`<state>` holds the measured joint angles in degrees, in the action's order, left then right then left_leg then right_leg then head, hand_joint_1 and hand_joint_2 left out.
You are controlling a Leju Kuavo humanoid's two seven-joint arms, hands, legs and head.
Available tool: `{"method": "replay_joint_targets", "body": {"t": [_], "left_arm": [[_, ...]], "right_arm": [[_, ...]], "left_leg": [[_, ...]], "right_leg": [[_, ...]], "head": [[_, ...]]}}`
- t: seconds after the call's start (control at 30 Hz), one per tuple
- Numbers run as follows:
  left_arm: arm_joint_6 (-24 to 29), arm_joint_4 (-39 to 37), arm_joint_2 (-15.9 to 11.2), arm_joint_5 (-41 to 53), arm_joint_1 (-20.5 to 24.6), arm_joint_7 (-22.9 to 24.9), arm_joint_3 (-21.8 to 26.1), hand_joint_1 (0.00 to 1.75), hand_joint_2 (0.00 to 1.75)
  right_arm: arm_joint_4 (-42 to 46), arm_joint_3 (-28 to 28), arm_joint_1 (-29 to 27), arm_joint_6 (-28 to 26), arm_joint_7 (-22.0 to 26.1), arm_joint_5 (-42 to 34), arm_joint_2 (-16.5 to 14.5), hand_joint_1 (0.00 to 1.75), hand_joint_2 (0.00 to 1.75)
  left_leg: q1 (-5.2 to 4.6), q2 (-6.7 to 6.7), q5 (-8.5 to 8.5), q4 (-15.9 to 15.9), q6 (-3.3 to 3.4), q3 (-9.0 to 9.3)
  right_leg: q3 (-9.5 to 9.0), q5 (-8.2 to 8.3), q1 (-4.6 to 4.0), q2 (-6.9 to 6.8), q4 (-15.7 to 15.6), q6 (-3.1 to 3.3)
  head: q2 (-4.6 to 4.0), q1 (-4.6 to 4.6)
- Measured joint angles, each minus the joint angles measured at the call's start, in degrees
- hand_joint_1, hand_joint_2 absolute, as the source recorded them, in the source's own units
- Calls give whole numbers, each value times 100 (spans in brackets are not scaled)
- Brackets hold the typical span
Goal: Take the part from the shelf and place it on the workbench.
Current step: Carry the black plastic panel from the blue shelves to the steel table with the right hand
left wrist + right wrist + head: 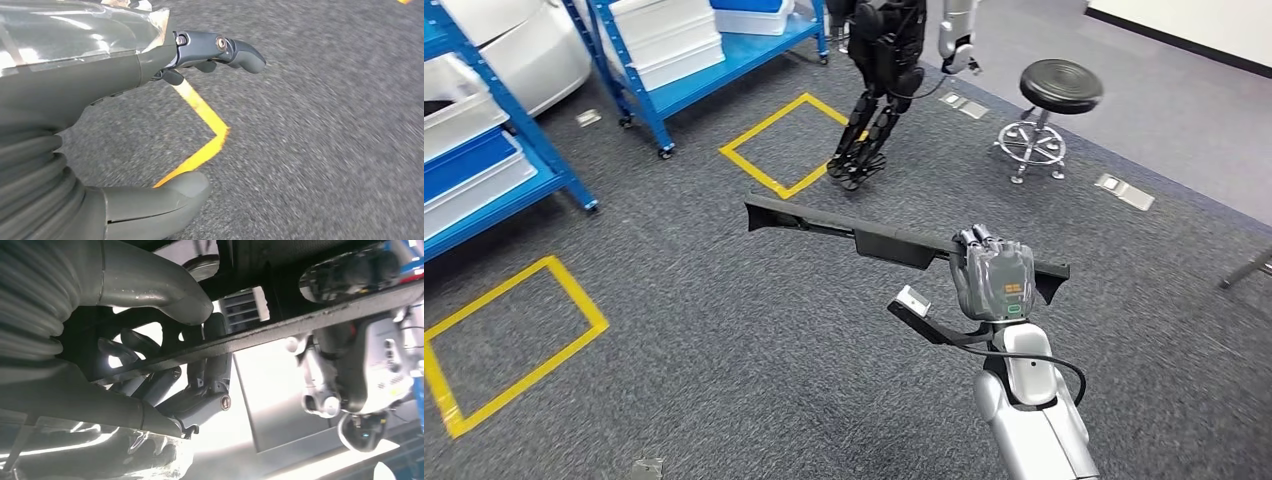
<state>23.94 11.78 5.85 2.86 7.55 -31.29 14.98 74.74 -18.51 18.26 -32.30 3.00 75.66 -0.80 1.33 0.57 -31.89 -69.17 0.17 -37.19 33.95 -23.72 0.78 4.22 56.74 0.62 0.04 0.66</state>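
A long, thin black part [864,235] hangs level above the grey carpet in the head view. My right hand [992,276] grips it near its right end, fingers wrapped over the top. The right wrist view shows the same black part [300,322] crossing the picture, with my right hand [195,365] closed around it, thumb on one side and dark fingers on the other. My left hand [165,120] hangs over the carpet with thumb and fingers apart and nothing between them.
Blue shelves [534,150] with white and blue bins stand at the left and top left. Yellow tape squares [509,340] mark the carpet. Another robot [879,80] stands ahead, with a black stool [1054,100] to its right.
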Motion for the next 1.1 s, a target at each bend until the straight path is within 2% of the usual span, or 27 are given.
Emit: {"method": "replay_joint_targets", "body": {"t": [0.07, 0.1, 0.13, 0.2, 0.23, 0.3, 0.33, 0.37, 0.4, 0.43, 0.47, 0.5, 0.53, 0.57, 0.6, 0.63, 0.67, 0.7, 0.73, 0.8, 0.83, 0.87, 0.93, 0.97, 1.03, 1.07, 1.1], "left_arm": [[-3, 0, -1, 100, 37, 16, -17, 0, 175], [-1, 0, -1, 156, 61, 40, -34, 0, 175], [2, 0, 3, 211, 86, 77, -55, 0, 175], [8, 1, 19, 308, 138, 148, -104, 0, 175], [8, 2, 29, 344, 166, 172, -129, 0, 175], [-12, 4, 46, 391, 211, 189, -174, 0, 175], [-36, 4, 50, 399, 224, 189, -193, 0, 175], [-67, 4, 53, 404, 232, 187, -206, 0, 175], [-95, 4, 54, 407, 237, 182, -214, 0, 175], [-112, 4, 57, 413, 242, 173, -220, 0, 175], [-119, 4, 61, 419, 249, 164, -224, 0, 175], [-119, 4, 69, 424, 256, 156, -230, 0, 175], [-116, 4, 78, 430, 263, 151, -238, 0, 175], [-111, 5, 81, 435, 269, 153, -246, 0, 175], [-100, 7, 83, 444, 272, 155, -254, 0, 175], [-87, 8, 82, 453, 274, 158, -259, 0, 175], [-74, 9, 81, 459, 272, 162, -261, 0, 175], [-65, 9, 84, 462, 269, 164, -261, 0, 175], [-61, 9, 86, 464, 266, 164, -261, 0, 175], [-64, 9, 87, 471, 251, 162, -262, 0, 175], [-68, 8, 85, 476, 233, 160, -262, 0, 175], [-73, 8, 83, 478, 210, 159, -263, 0, 175], [-78, 6, 80, 481, 162, 159, -263, 0, 175], [-78, 5, 80, 482, 144, 159, -263, 0, 175], [-75, 3, 79, 497, 130, 168, -263, 0, 175], [-71, 2, 76, 514, 128, 176, -264, 0, 175], [-67, 2, 67, 536, 129, 189, -265, 0, 175]], "right_arm": [[66, 36, -84, -24, -1, -15, 52, 175, 175], [112, 64, -135, -44, -1, -32, 86, 175, 175], [167, 101, -197, -70, -2, -51, 132, 175, 175], [293, 194, -341, -118, -3, -84, 249, 175, 175], [353, 248, -410, -139, -3, -105, 320, 175, 175], [443, 349, -488, -168, 11, -191, 451, 175, 175], [473, 391, -512, -183, 28, -255, 508, 175, 175], [494, 428, -539, -191, 49, -317, 561, 175, 175], [509, 462, -579, -198, 72, -369, 610, 175, 175], [521, 495, -632, -204, 92, -409, 660, 175, 175], [536, 528, -689, -210, 105, -436, 706, 175, 175], [553, 558, -740, -216, 115, -454, 743, 175, 175], [579, 584, -786, -223, 120, -467, 775, 175, 175], [609, 606, -823, -236, 123, -475, 798, 175, 175], [647, 627, -862, -257, 124, -485, 811, 175, 175], [685, 649, -906, -283, 123, -497, 820, 175, 175], [719, 673, -956, -309, 123, -508, 827, 175, 175], [756, 704, -1007, -329, 121, -516, 835, 175, 175], [786, 733, -1053, -339, 120, -521, 844, 175, 175], [844, 784, -1107, -355, 116, -524, 853, 175, 175], [863, 797, -1118, -361, 116, -525, 853, 175, 175], [874, 805, -1123, -367, 115, -526, 851, 175, 175], [880, 811, -1143, -367, 115, -526, 845, 175, 175], [880, 816, -1161, -367, 115, -526, 843, 175, 175], [883, 838, -1207, -368, 115, -526, 840, 175, 175], [889, 856, -1232, -370, 115, -526, 835, 175, 175], [904, 879, -1253, -374, 115, -525, 824, 175, 175]], "left_leg": [[15, 247, 355, 768, 61, 353], [14, 348, 438, 1009, 84, 463], [4, 405, 449, 1106, 103, 501], [-26, 301, 474, 1148, 147, 510], [-29, 236, 507, 1197, 185, 527], [-27, 80, 572, 1298, 260, 566], [-39, -1, 586, 1320, 276, 574], [-49, -89, 588, 1323, 286, 572], [-55, -177, 587, 1322, 286, 569], [-58, -259, 585, 1320, 283, 568], [-58, -335, 580, 1318, 276, 567], [-57, -407, 571, 1313, 262, 571], [-57, -475, 557, 1301, 241, 577], [-69, -538, 534, 1285, 208, 584], [-85, -596, 508, 1269, 168, 592], [-103, -649, 484, 1255, 133, 604], [-116, -702, 466, 1253, 103, 619], [-111, -759, 454, 1255, 79, 636], [-90, -758, 430, 1241, 48, 643], [-45, -514, 219, 994, -5, 553], [-30, -328, 28, 701, -20, 427], [-28, -180, -179, 339, -17, 263], [-30, -85, -463, -307, -2, -54], [-31, -74, -486, -464, 11, -146], [-32, -42, -242, -257, 63, -84], [-36, 12, -29, 49, 105, 49], [-41, 149, 175, 439, 156, 228]], "right_leg": [[16, 3, -17, 137, 31, -10], [40, 11, -21, 192, 42, -27], [70, 23, -18, 244, 45, -58], [132, 61, -15, 336, 22, -144], [161, 58, -19, 284, 35, -179], [341, -101, -42, -22, 334, -198], [501, -260, -25, -197, 673, -193], [704, -434, -12, -295, 1086, -197], [881, -565, 8, -333, 1457, -218], [974, -622, 28, -347, 1667, -259], [945, -593, 49, -364, 1648, -314], [782, -487, 73, -409, 1374, -378], [521, -349, 94, -519, 932, -439], [279, -232, 87, -664, 527, -466], [104, -145, 70, -774, 219, -451], [17, -103, 47, -840, 63, -406], [17, -94, 17, -822, 48, -344], [28, -81, 9, -749, 40, -286], [28, -70, 33, -683, 35, -237], [29, -44, 69, -546, 26, -150], [30, -30, 83, -480, 22, -108], [38, -22, 61, -413, 23, -80], [54, -10, 23, -291, 26, -39], [61, -3, 6, -226, 28, -29], [65, 7, -20, -78, 31, -19], [63, 13, -30, 6, 34, -18], [64, 17, -36, 77, 40, -25]], "head": [[0, -4], [0, -5], [0, -7], [0, -6], [0, -10], [0, -43], [0, -58], [0, -74], [0, -78], [0, -81], [0, -84], [0, -86], [0, -90], [0, -94], [0, -92], [0, -87], [0, -78], [0, -70], [0, -63], [0, -38], [0, -22], [0, -9], [0, -3], [0, -4], [0, -4], [0, -3], [0, -3]]}}
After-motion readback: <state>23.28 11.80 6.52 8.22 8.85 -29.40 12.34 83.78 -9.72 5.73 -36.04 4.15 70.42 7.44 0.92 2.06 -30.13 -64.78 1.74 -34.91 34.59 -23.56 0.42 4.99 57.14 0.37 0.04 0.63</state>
